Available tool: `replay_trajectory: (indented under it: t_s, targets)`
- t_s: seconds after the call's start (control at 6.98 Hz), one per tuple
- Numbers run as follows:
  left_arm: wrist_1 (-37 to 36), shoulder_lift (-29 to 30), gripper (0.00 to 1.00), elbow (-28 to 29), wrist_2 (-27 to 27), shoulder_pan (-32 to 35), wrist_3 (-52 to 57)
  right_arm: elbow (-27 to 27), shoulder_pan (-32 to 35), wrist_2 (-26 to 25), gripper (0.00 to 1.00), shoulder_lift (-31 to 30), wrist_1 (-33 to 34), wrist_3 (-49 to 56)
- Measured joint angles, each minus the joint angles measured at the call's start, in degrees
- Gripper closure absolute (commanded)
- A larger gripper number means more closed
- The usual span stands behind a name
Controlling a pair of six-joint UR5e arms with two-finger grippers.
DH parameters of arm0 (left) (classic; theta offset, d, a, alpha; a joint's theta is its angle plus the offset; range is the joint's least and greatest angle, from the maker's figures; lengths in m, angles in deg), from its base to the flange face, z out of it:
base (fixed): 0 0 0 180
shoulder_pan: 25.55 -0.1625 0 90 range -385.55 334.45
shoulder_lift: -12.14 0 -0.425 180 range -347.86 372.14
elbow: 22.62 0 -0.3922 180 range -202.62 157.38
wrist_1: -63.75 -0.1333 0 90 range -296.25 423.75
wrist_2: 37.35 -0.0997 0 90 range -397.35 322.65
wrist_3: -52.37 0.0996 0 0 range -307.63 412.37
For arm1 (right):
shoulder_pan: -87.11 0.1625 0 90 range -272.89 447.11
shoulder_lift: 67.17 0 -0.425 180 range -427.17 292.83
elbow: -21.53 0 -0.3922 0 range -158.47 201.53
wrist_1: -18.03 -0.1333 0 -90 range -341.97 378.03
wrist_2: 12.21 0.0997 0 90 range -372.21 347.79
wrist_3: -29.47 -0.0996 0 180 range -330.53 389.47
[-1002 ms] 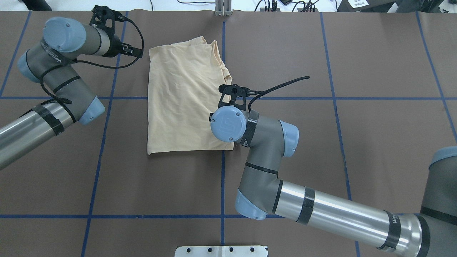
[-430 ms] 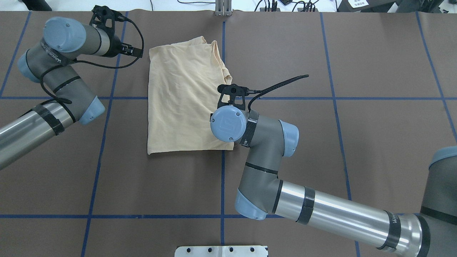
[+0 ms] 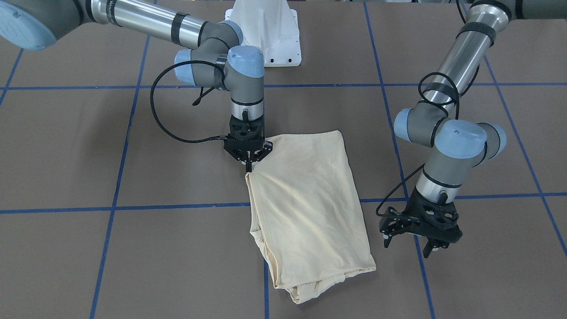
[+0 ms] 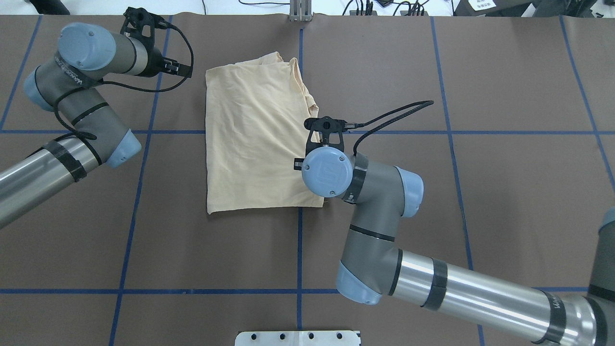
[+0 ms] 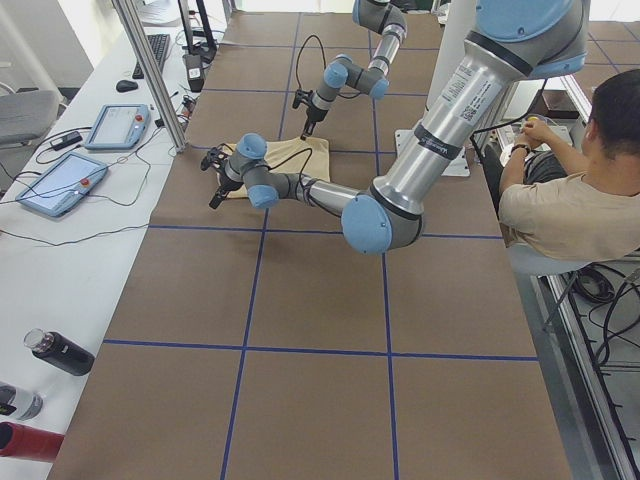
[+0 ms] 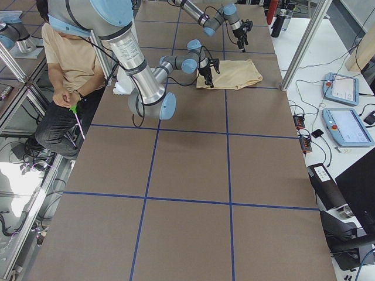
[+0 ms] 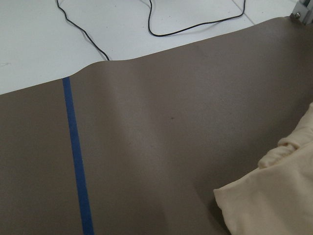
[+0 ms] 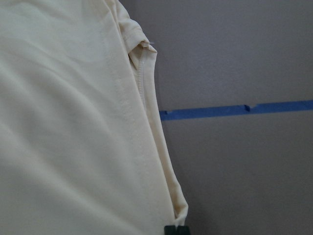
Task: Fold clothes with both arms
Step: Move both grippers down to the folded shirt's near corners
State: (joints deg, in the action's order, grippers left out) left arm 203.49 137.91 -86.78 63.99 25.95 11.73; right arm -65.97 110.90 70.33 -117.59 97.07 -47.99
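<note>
Folded shirt [image 4: 254, 139] — long axis near-to-far

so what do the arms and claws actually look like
The left arm and right arm are silver tubes with grey elbows, light blue round caps, black bands and looping black cables. The left claw and right claw are black, open-framed, two-fingered.
</note>
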Motion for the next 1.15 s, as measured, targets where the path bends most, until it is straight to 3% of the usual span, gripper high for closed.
replay_trajectory:
  t_s: [0.43, 0.57, 0.72, 1.15]
  targets:
    - [-0.02, 0.00, 0.00, -0.94, 0.16, 0.00, -0.04, -11.19, -3.06, -0.93, 1.00, -8.83, 0.41, -0.08]
    - [-0.08, -0.40, 0.00, -2.19, 1.04, -0.07, -0.83, -12.14, -4.40, -2.04, 0.35, -9.71, 0.44, -0.27]
    - [-0.25, -1.49, 0.00, -4.45, 3.37, -0.20, -2.92, -12.43, -5.42, -3.05, 0.00, -10.23, 0.43, -0.32]
    - [-0.78, -4.05, 0.00, -11.96, 9.42, -1.33, -12.38, -12.69, -6.40, -4.64, 0.00, -10.84, 0.27, -0.04]
